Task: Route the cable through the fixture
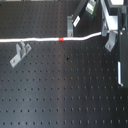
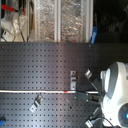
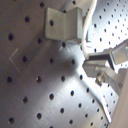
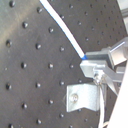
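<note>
One long white cable [image 1: 35, 40] stretches across the upper part of the first exterior view, running from the frame's left edge toward the right, where it rises a little before reaching the pincer [image 1: 109, 39]. A short red-orange band [image 1: 61, 38] sits around it near the middle of that frame. In the second exterior view the same cord crosses the lower left of the frame, again as a nearly straight line lying on the black perforated counter [image 2: 45, 65].

In the second wrist view the cable comes down to the metal fingers [image 4: 97, 64], which are closed on it partway along (the fingers look narrow, pinching the cord).

Three metal clips stand on the counter in the first exterior view: one [image 1: 23, 48] just below the cable at the left of the frame, with a second [image 1: 15, 60] at the right, near the pincer, and another [image 1: 73, 22] above the cord at upper centre. The robot's white body [image 2: 116, 90] fills the lower right of the second exterior view.
</note>
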